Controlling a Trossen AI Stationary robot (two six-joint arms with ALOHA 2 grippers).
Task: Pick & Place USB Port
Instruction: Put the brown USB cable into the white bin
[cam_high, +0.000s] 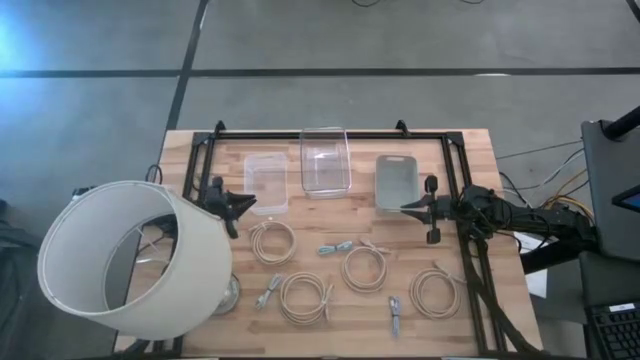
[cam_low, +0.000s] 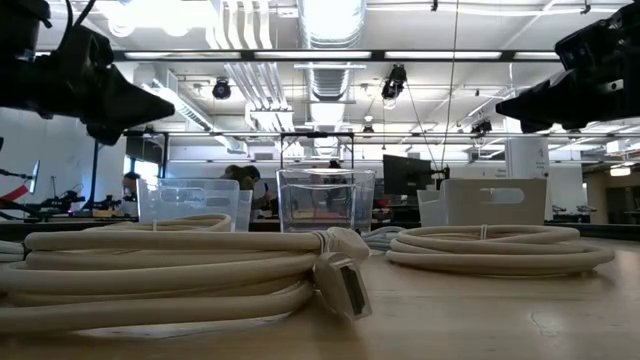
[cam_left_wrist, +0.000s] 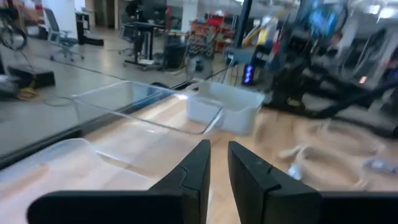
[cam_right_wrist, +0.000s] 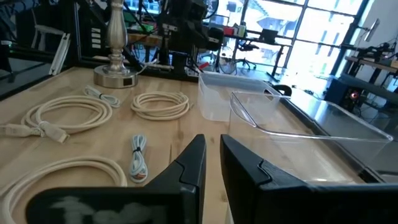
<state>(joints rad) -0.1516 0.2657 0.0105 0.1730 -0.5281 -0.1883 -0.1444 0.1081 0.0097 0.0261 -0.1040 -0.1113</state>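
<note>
Several coiled cream USB cables lie flat on the wooden table: one (cam_high: 272, 240) near my left gripper, others (cam_high: 305, 297), (cam_high: 364, 268), (cam_high: 436, 292) nearer the front. Small bundled cables (cam_high: 337, 248), (cam_high: 394, 315) lie between them. At the far side stand a translucent white bin (cam_high: 265, 182), a clear bin (cam_high: 325, 160) and a grey bin (cam_high: 397, 182). My left gripper (cam_high: 243, 203) (cam_left_wrist: 219, 152) hovers partly open and empty beside the white bin. My right gripper (cam_high: 405, 209) (cam_right_wrist: 212, 146) hovers shut and empty at the grey bin's near end.
A lamp with a wide white shade (cam_high: 130, 260) and a metal base (cam_right_wrist: 116, 73) stands at the table's near left corner. A black frame (cam_high: 330, 133) borders the work area. One coil and its plug (cam_low: 340, 285) lie close to the low camera.
</note>
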